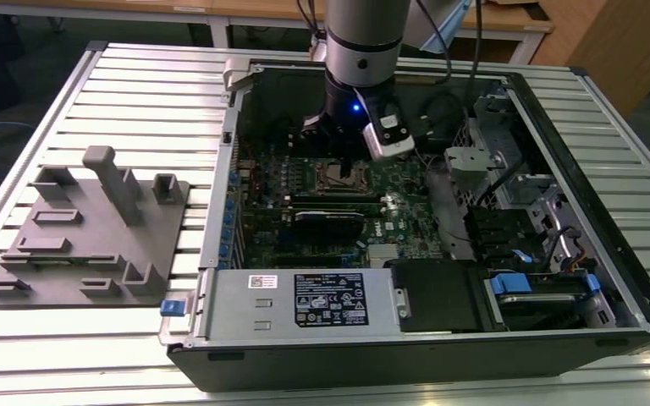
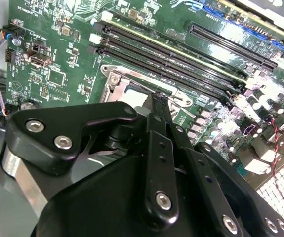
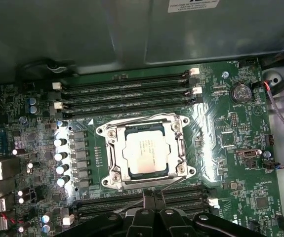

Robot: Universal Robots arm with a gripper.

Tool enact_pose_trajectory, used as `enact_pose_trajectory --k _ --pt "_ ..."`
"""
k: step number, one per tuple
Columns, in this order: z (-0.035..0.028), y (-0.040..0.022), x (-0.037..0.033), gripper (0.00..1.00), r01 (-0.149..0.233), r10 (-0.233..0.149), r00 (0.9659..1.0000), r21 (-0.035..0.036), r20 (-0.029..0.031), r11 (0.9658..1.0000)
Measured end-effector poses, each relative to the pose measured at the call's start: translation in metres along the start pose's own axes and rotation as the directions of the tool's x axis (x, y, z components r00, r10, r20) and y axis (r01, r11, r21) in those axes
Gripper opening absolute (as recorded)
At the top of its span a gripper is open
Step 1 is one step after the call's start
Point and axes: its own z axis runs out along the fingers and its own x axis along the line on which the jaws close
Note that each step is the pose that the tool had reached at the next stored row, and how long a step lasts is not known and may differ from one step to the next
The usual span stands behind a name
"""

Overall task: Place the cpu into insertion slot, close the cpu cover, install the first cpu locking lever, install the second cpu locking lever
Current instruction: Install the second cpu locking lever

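Observation:
The cpu, a small square chip with a dull silver top, lies flat in the insertion slot on the green motherboard. The cpu cover, a silvery frame, lies down around the chip, whose top shows through the window. Thin wire levers run along two sides of the socket. My gripper hangs just beside the socket, fingers pressed together with nothing between them. In the second wrist view the gripper tips point at the socket's rim. In the exterior view the gripper hovers just above the insertion slot.
The open computer case lies on a slatted metal table. Long black memory slots flank the socket. A power supply box fills the near side, with cables and drive bays on the exterior view's right. A grey fixture stands on its left.

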Motion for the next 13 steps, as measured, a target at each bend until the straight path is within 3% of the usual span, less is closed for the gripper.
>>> enact_pose_trajectory --k 6,13 --pt "0.0005 -0.0009 0.0066 0.11 -0.007 0.007 1.0000 0.0003 0.0004 1.0000" --pt "0.0030 -0.0023 0.0077 0.11 -0.025 0.025 0.9997 0.0015 0.0016 0.9997"
